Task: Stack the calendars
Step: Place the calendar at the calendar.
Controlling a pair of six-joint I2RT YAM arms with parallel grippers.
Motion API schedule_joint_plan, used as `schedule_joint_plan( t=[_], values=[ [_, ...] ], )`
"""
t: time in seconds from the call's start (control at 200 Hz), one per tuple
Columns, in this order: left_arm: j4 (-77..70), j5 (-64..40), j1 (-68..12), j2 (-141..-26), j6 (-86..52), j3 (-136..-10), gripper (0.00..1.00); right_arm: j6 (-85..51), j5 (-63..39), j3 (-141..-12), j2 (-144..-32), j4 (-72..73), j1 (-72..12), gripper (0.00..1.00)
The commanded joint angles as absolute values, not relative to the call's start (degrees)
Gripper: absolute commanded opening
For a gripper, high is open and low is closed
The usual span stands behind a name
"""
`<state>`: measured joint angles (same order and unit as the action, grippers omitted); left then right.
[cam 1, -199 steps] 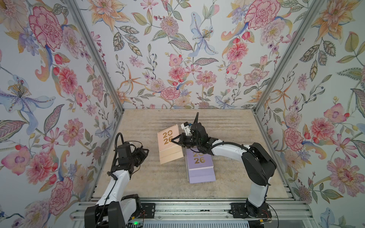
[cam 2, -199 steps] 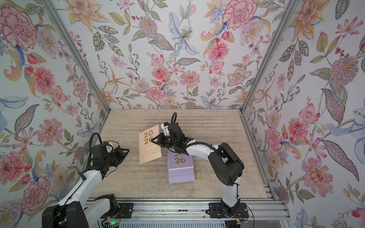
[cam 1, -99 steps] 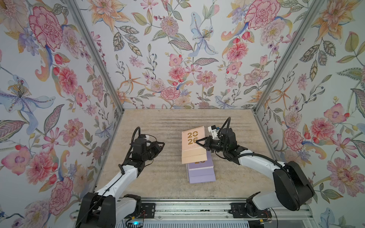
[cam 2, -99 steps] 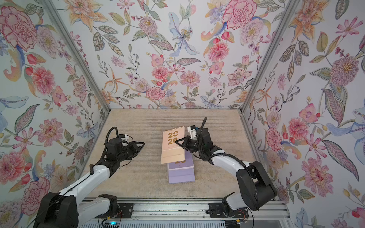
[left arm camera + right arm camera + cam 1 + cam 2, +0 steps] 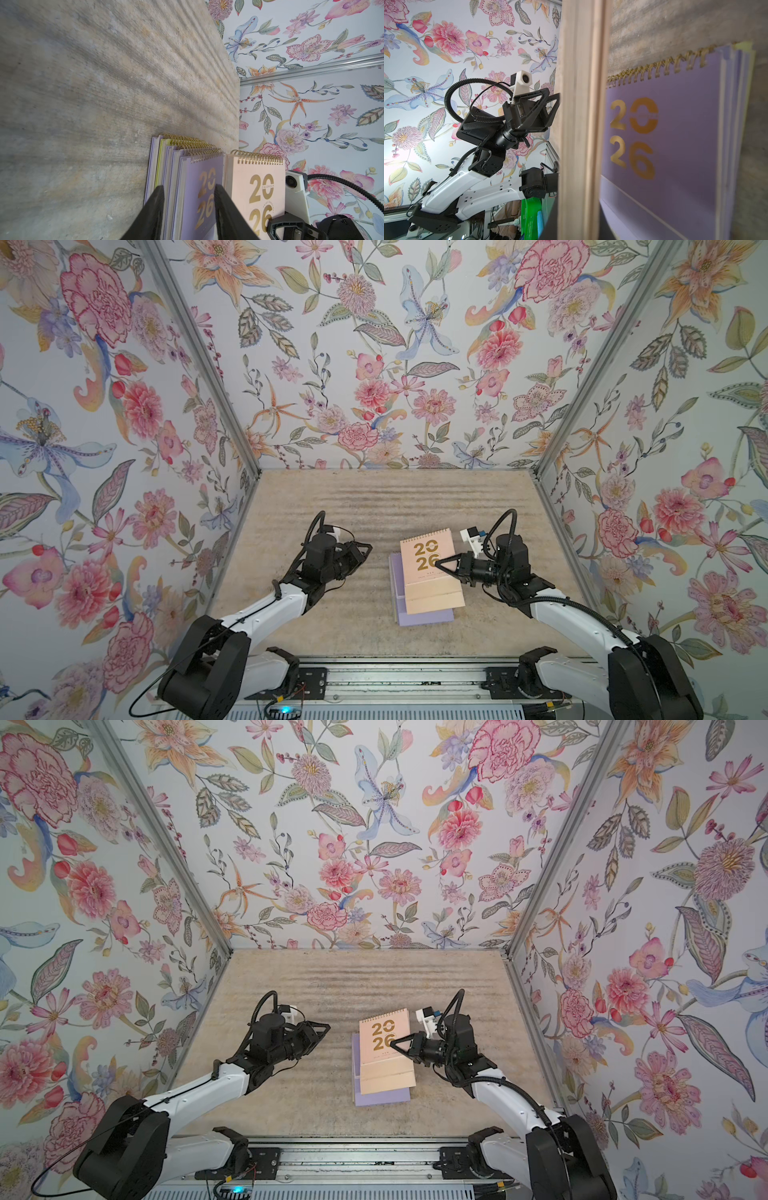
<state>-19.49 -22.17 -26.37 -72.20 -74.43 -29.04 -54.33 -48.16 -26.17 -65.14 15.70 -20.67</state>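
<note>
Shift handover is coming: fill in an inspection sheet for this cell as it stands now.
Surface: ribbed beige table.
Job's things: peach calendar held just above the stack, not yet down. The stack is lilac on top, with a green calendar lower in it.
Clutter: nothing seen.
Grippers: right gripper shut on the peach calendar's edge. Left gripper has its fingers open and empty, apart from the stack.
Cables: black hoses loop at both wrists, clear of the calendars.
Surroundings: floral walls on three sides and a metal rail at the front.
</note>
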Motion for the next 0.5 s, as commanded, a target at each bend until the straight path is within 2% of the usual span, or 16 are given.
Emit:
schedule_joint_plan(
  t=[0.0,0.495],
  values=[
    [-22.7,-20.1,-28.4,-74.0,-76.1,-30.2,0.43,-54.0,-51.2,-25.3,-65.2,20.9,-22.0,0.0],
    [-25.3,-21.0,-31.0,-78.5,-76.9,-31.0,0.44,-55.7,-49.8,-24.3,-72.3,29.0,-24.0,0.0]
  ],
)
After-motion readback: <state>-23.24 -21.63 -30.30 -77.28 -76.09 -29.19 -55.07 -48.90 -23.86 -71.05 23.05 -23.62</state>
